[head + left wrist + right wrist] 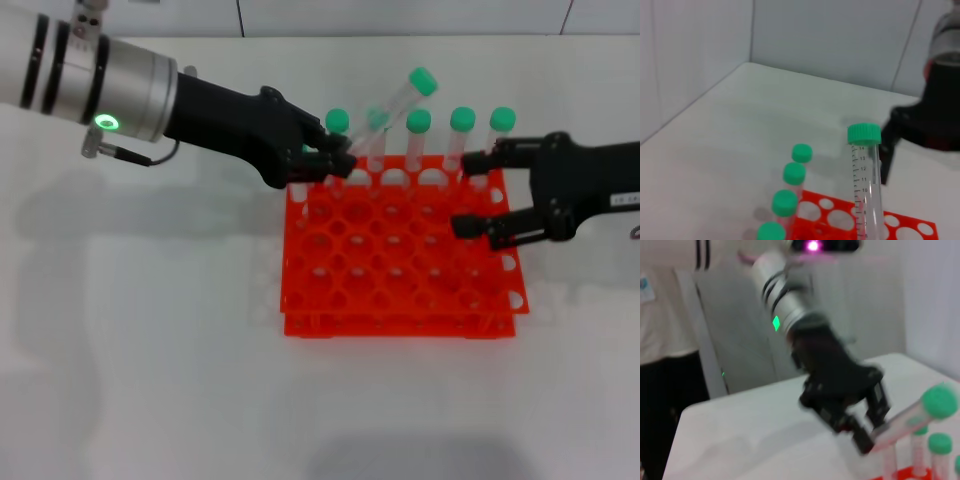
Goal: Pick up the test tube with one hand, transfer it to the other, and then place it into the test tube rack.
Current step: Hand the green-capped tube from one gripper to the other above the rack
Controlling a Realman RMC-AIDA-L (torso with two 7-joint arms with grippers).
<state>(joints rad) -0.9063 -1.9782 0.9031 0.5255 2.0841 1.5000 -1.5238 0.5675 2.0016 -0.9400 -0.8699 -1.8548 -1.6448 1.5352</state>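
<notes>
White tabletop supports the test tube rack. Left gripper, jaws clamped on the tilted test tube, is at the rack's far-left corner. Right gripper, jaws wide apart and empty, hovers at the right edge.

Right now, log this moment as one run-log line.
left gripper: shut on clear green-capped test tube, tilted over orange-red rack | right gripper: open beside rack | placement: pending
</notes>
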